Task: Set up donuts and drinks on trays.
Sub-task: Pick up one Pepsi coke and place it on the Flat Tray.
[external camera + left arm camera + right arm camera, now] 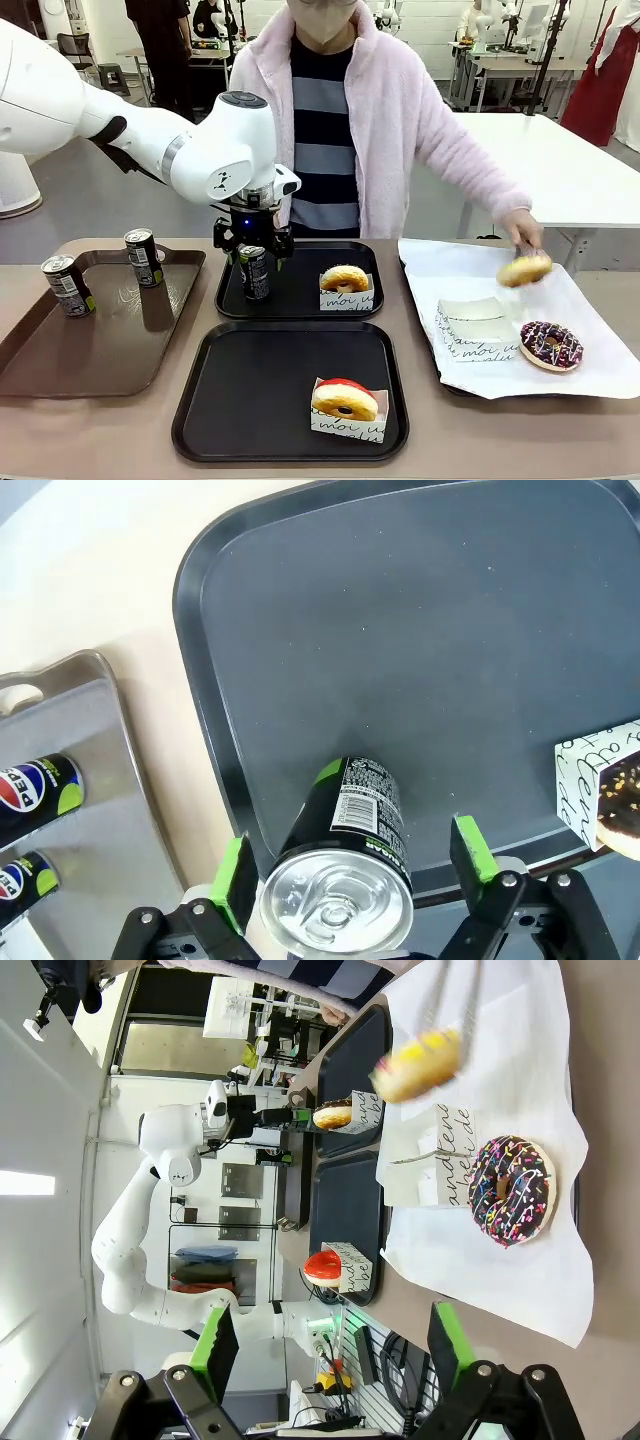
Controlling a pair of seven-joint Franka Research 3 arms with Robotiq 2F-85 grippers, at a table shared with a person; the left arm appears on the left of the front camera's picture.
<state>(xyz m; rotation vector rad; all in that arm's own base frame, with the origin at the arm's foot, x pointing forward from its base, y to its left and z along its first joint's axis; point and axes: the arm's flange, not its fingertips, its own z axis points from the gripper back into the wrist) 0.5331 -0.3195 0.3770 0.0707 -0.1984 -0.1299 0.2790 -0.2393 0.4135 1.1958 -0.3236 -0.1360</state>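
Your far black tray (300, 296) carries a boxed donut (345, 280) and, near its left rim, one can (345, 870). The near tray (250, 400) has just a red-iced donut (344, 398). Your left gripper (252, 243) straddles that can, pads (234, 880) wide with a gap each side, gripping nothing. Lift away crooked and a pad could clip the can and topple it. Your right gripper (332, 1335) gapes empty. The can's base is hidden, and the yellow donut (524, 268) in the person's hand (520, 228) is blurred.
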